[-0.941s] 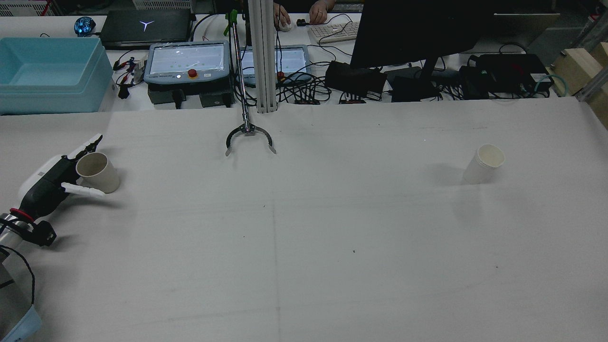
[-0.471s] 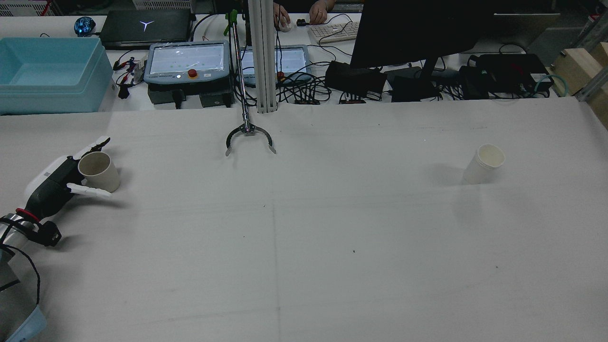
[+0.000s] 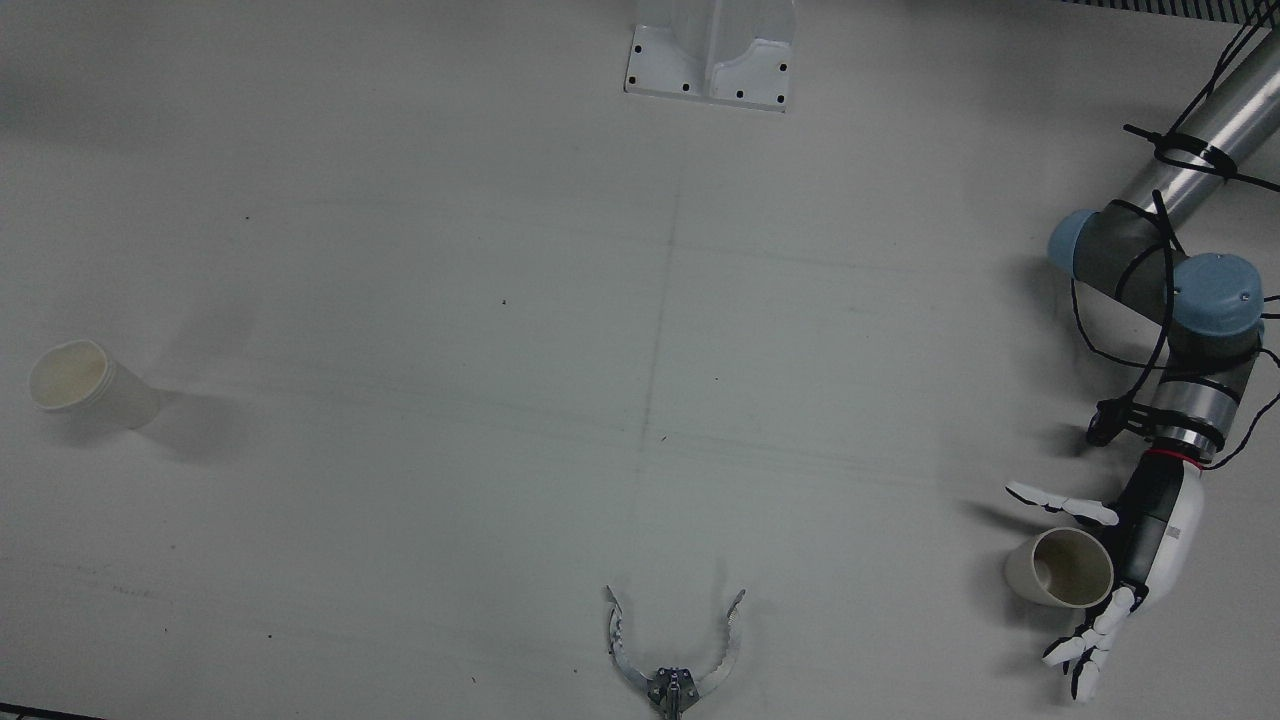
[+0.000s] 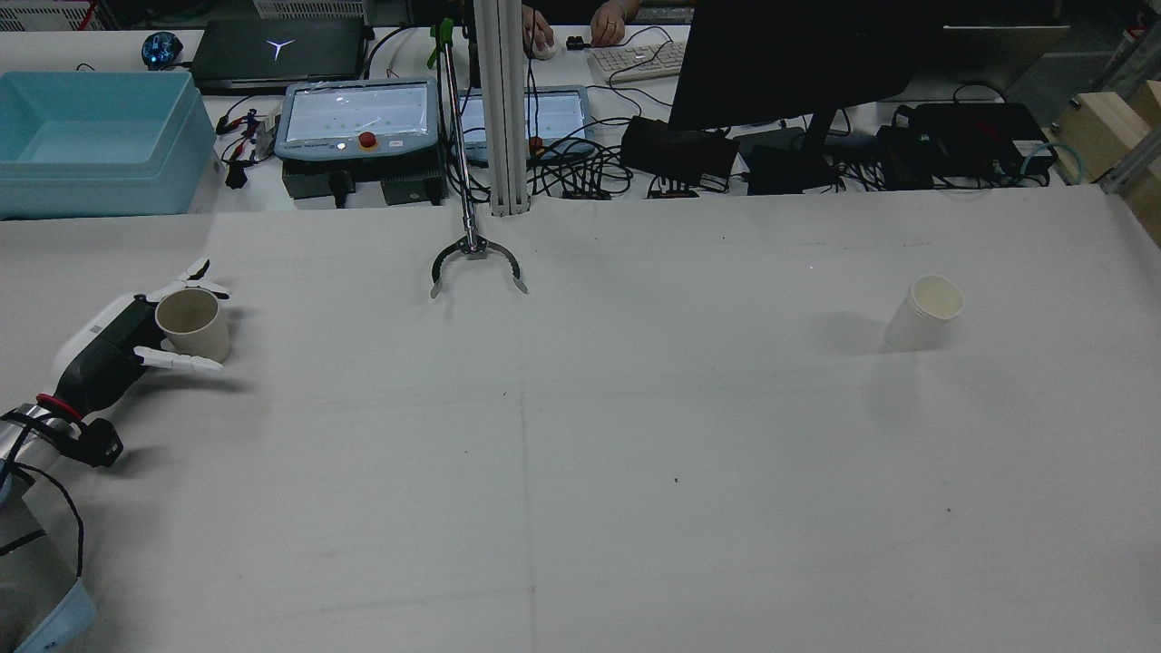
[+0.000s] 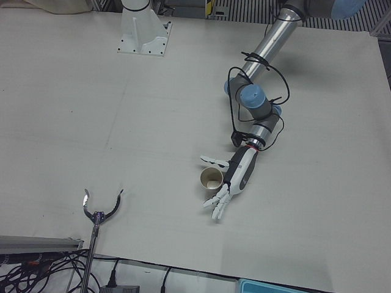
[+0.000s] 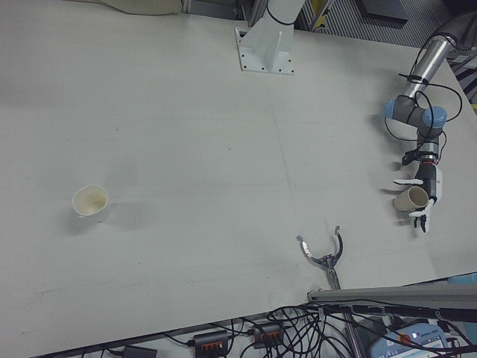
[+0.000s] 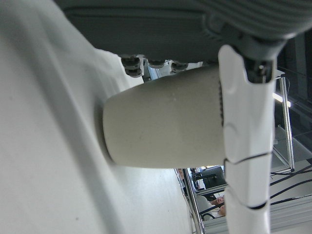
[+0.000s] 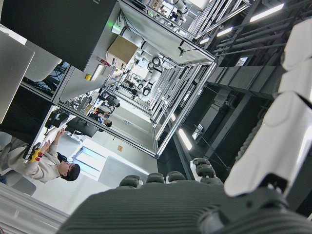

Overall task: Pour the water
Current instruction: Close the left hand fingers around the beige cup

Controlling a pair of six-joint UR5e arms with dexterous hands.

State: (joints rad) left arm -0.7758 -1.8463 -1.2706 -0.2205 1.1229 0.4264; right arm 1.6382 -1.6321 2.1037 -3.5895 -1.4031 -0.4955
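Near the table's left edge, the left hand [image 4: 113, 345] cups a beige paper cup [image 4: 192, 324], fingers spread around it, not clamped. A white cup [image 4: 925, 313] stands near the right edge. The right hand is open and empty.

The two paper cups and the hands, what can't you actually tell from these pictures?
- Tan cup near the left hand: whether the fingers touch it; too small in the rear view, too close in the left hand view.
- White cup: water inside; too small.
- Right hand: its position and pose; only its own camera shows it, cropped, aimed off the table.
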